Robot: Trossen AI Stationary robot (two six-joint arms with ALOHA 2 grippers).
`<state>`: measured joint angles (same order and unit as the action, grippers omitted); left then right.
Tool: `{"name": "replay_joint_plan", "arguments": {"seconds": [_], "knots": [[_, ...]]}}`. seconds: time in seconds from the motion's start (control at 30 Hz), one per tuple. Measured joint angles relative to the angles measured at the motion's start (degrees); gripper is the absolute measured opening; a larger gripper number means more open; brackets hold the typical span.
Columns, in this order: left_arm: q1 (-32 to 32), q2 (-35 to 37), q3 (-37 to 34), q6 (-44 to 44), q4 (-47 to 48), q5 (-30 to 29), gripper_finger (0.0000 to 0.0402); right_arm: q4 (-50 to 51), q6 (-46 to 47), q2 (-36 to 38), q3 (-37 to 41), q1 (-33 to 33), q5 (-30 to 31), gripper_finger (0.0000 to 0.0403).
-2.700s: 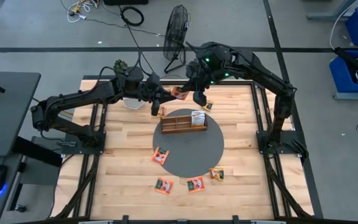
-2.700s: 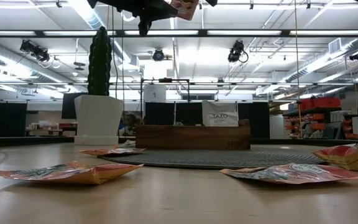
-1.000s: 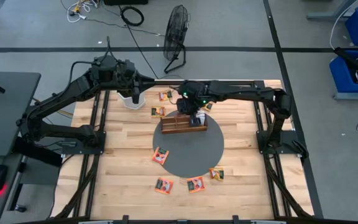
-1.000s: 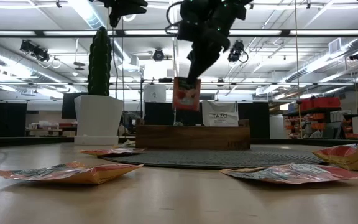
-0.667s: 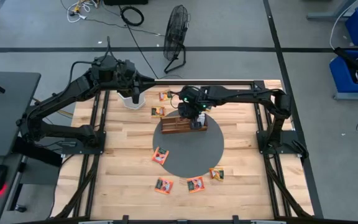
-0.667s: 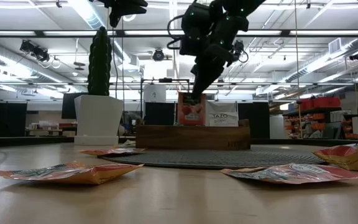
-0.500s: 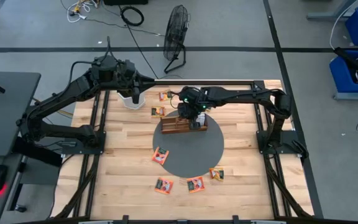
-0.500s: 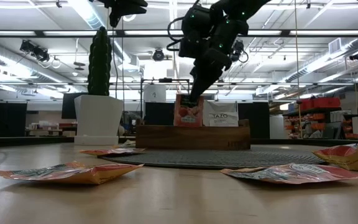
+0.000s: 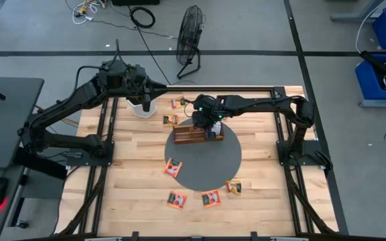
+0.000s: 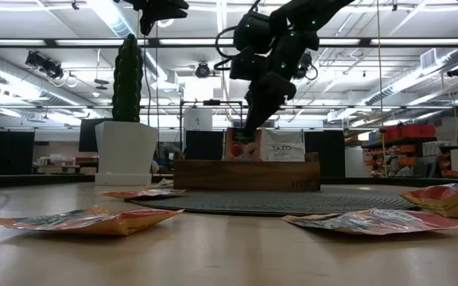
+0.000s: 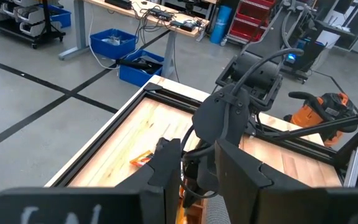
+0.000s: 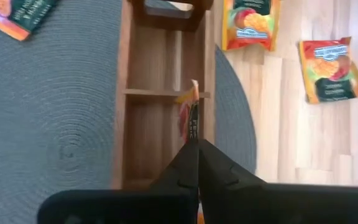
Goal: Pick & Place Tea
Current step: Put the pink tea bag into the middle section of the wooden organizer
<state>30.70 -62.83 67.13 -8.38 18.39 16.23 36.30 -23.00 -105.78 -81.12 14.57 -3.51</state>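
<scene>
A brown wooden slotted tray (image 9: 194, 134) stands on a round grey mat (image 9: 206, 164). My right gripper (image 10: 251, 129) is over it, shut on an orange-red tea sachet (image 10: 242, 148). That sachet stands in a slot beside a white sachet (image 10: 281, 148). More sachets lie loose: two past the tray (image 9: 177, 103) (image 9: 171, 120), one at the mat's left edge (image 9: 173, 167), three near the front (image 9: 176, 199) (image 9: 210, 198) (image 9: 233, 187). My left gripper (image 11: 191, 167) waits high at the far left (image 9: 151, 86), open, with nothing between its fingers. My right gripper pinches the orange-red sachet's top edge (image 12: 189, 124) between its two fingertips. The fingers come from above, slanting down. The sachet stays upright below them, its lower part inside the tray behind the front wall (image 10: 245, 176), which hides its bottom edge.
A cactus in a white pot (image 10: 126, 147) stands at the far left of the table, under my left arm. A fan (image 9: 190, 33) stands on the floor beyond the far edge. Bare wood lies left and right of the mat.
My right gripper has sunk toward the tray with the orange-red sachet. The sachet hung clear above the tray a second ago; now its lower part is down in a slot next to the white sachet.
</scene>
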Motion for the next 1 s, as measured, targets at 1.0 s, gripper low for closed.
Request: {"name": "replay_joint_plan", "arguments": {"seconds": [1.0], "knots": [[0.0, 0.0, 0.0, -0.4, 0.5, 0.0, 0.0103, -2.9, 0.8, -3.6, 0.0, 0.8, 4.5, 0.0082]]}}
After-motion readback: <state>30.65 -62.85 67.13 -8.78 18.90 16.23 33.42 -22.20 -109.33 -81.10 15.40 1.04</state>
